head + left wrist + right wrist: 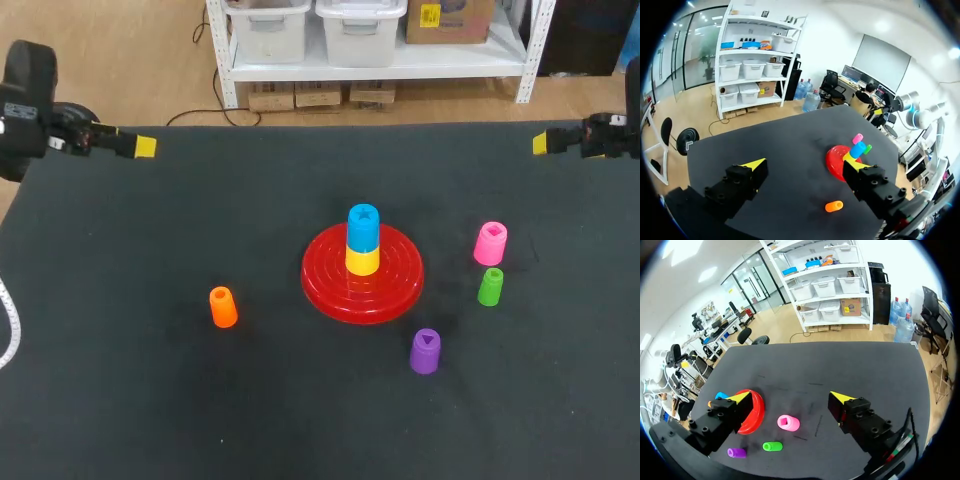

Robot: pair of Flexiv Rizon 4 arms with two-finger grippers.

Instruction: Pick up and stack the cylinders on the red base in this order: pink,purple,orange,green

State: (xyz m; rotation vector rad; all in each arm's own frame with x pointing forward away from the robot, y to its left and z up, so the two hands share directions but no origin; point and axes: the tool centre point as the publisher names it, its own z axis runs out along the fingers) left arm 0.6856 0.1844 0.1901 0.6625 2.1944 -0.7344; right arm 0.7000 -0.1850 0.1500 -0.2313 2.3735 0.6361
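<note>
The red base lies mid-table with a yellow cylinder and a blue cylinder stacked on it. To its right stand the pink cylinder and the green cylinder. The purple cylinder is in front, the orange cylinder to the left. My left gripper hangs open over the far left corner, well away from the orange cylinder. My right gripper is open at the far right edge, with the pink cylinder ahead between its fingers' lines, untouched.
The black table top carries nothing else. Its far edge runs just behind both grippers.
</note>
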